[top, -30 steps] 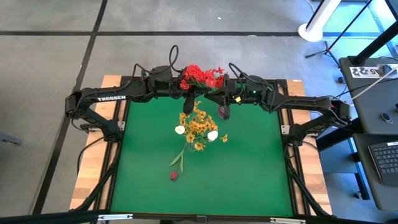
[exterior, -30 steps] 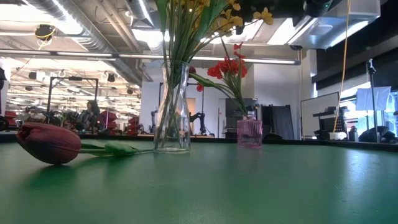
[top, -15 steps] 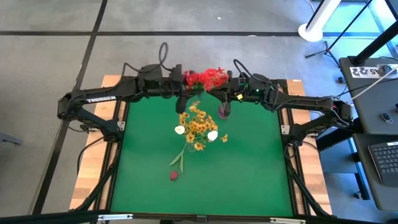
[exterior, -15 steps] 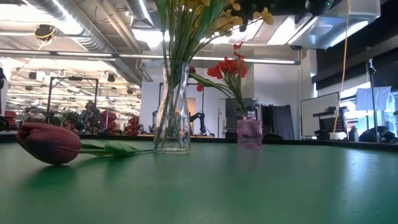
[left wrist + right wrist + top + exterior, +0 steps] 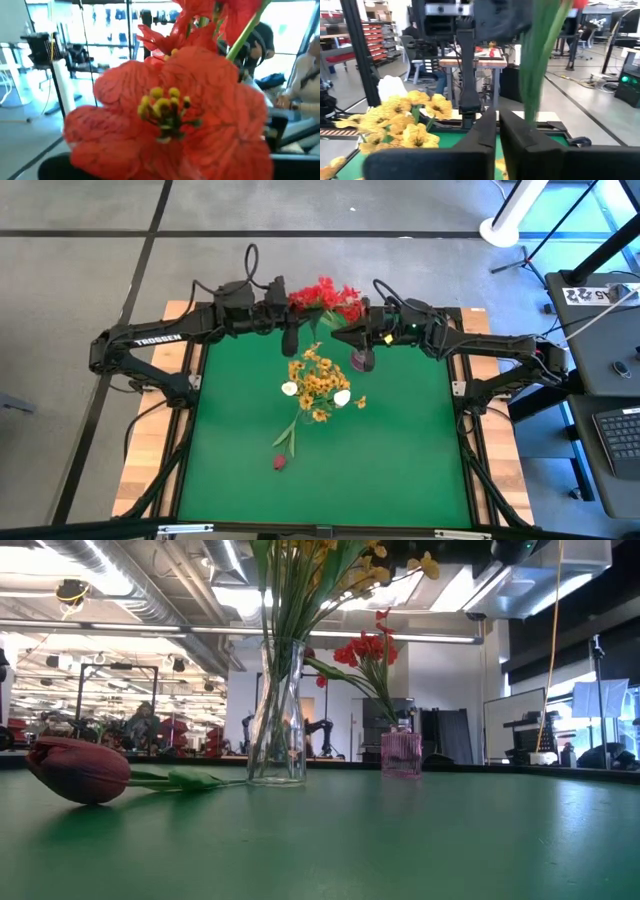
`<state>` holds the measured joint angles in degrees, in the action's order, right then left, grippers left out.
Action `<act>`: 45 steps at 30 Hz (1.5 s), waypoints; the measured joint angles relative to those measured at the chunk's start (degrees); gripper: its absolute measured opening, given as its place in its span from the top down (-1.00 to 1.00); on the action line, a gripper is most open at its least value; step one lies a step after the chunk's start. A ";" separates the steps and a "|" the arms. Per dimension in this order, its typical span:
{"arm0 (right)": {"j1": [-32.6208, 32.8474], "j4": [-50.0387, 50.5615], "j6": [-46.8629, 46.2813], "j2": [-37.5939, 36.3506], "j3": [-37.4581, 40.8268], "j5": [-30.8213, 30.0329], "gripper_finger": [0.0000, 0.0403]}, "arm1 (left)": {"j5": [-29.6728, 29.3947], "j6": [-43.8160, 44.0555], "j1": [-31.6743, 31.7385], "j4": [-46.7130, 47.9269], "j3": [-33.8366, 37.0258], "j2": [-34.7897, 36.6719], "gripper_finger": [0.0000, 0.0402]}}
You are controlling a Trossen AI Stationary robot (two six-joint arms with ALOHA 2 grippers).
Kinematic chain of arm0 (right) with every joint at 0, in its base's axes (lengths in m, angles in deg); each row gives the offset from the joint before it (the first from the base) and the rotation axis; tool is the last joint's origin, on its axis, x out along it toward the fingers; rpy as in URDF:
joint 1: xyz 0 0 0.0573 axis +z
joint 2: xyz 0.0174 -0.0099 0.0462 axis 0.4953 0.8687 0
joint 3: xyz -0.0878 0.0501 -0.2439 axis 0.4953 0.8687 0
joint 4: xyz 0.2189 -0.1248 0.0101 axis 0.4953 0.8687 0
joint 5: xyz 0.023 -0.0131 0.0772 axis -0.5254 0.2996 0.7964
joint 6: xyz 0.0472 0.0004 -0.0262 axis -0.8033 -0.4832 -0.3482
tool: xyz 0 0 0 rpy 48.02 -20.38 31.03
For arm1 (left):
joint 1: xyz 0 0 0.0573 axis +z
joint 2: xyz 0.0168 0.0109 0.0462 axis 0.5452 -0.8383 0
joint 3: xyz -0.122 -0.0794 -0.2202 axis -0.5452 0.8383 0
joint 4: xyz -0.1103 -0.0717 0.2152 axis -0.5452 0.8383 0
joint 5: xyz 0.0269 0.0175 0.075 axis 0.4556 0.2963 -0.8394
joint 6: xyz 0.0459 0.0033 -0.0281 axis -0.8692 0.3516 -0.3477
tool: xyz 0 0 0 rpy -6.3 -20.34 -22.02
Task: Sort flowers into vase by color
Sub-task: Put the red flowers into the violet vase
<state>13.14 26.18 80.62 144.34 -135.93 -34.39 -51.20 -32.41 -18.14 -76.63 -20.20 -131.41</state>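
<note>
I read the left gripper (image 5: 288, 340) clenched on a red flower's stem at the table's (image 5: 400, 460) 12 o'clock edge, just beside the red flowers (image 5: 325, 298); a red blossom fills its wrist view; the yellow flowers (image 5: 318, 383) with white buds (image 5: 289, 389) stand in the clear vase (image 5: 277, 715) near table centre; a maroon bud (image 5: 280, 462) lies at 7 o'clock; the red flowers stand in the pink vase (image 5: 362, 361); the right gripper (image 5: 498, 122) sits clenched beside their green stem (image 5: 537, 60).
</note>
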 joint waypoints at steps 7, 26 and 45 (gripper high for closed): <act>0.04 -0.41 -0.31 0.22 0.01 -0.39 0.39 | 5.76 2.24 -0.33 -6.84 -0.09 -0.49 0.98; 0.09 -1.43 -3.81 0.26 0.09 0.14 0.27 | 6.60 2.57 -2.58 -14.01 -0.09 -6.45 0.99; 0.02 0.59 -1.74 -1.49 0.09 -5.15 0.97 | 0.50 3.60 -2.71 -9.91 -0.09 -1.69 0.47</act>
<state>13.16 26.76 78.88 142.85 -135.84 -39.54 -50.70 -28.82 -20.85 -86.55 -20.29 -133.10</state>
